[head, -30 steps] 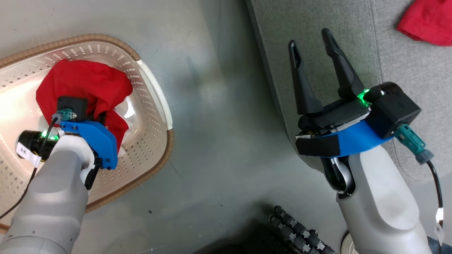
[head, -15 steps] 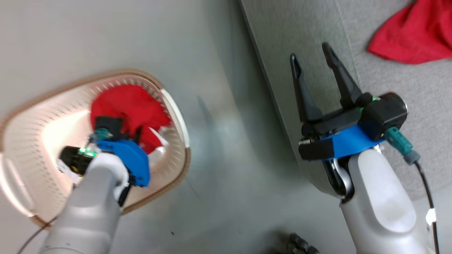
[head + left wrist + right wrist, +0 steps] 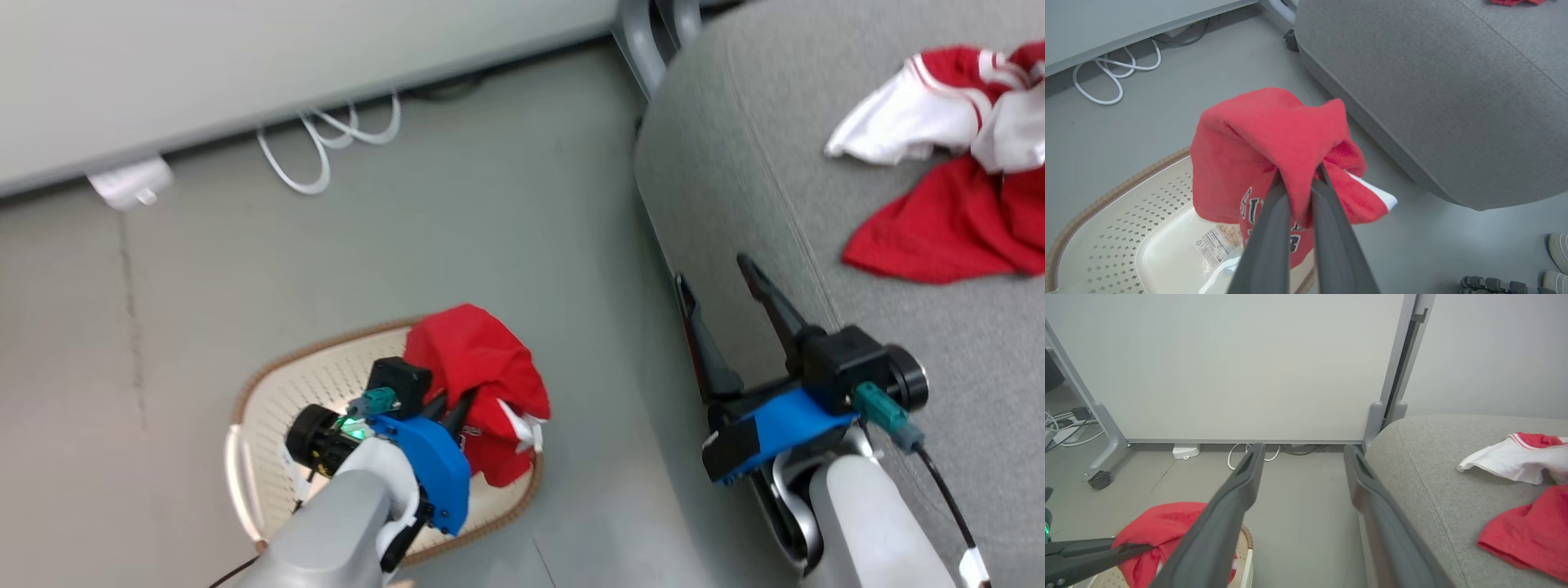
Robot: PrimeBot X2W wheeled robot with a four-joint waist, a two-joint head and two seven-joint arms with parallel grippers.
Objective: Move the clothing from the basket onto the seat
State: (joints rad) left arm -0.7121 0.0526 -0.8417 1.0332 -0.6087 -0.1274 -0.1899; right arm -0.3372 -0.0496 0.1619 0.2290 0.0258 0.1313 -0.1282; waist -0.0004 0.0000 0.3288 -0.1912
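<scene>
**Red jersey hung from robot's grip above laundry basket**

A red jersey with white trim and partly hidden black-and-white lettering hung bunched from the left gripper, whose two dark fingers were pinched together on a fold of the cloth. The garment dangled over the right end of the cream perforated basket with its brown woven-look rim; whether its lower edge touched the basket could not be told. The basket stood on the grey floor, near the rounded edge of the grey sofa seat. A second red-and-white garment lay crumpled on that cushion, well apart from the jersey. The right gripper hovered at the seat's edge, fingers spread wide and holding nothing. White cables looped along the foot of a pale partition panel.
</scene>
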